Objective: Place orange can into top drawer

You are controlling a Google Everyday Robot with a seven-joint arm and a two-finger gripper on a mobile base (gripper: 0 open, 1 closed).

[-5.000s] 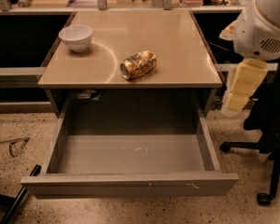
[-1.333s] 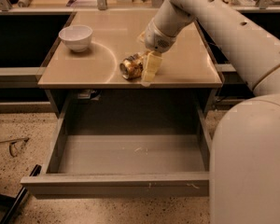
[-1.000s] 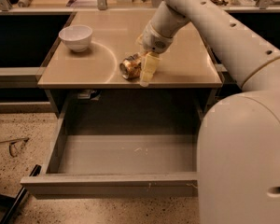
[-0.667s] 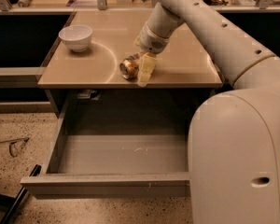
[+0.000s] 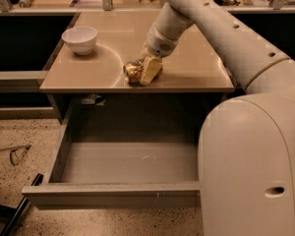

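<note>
The orange can (image 5: 132,73) lies on its side on the tan counter (image 5: 196,68), near the front edge, shiny gold with dark patches. My gripper (image 5: 148,71) reaches down from the upper right and sits over the can's right half, hiding that part. The can rests on the counter. Below, the top drawer (image 5: 113,194) is pulled wide open, and its flat grey bottom holds nothing that I can see.
A white bowl (image 5: 79,38) stands on the counter's back left. My arm's large white body (image 5: 250,156) fills the right foreground and covers the drawer's right side. Speckled floor lies around the cabinet, with a dark bar (image 5: 17,208) at lower left.
My arm came in from the right and lowered the gripper onto the can. Over the last second the gripper has edged left over it. The can stays on the counter.
</note>
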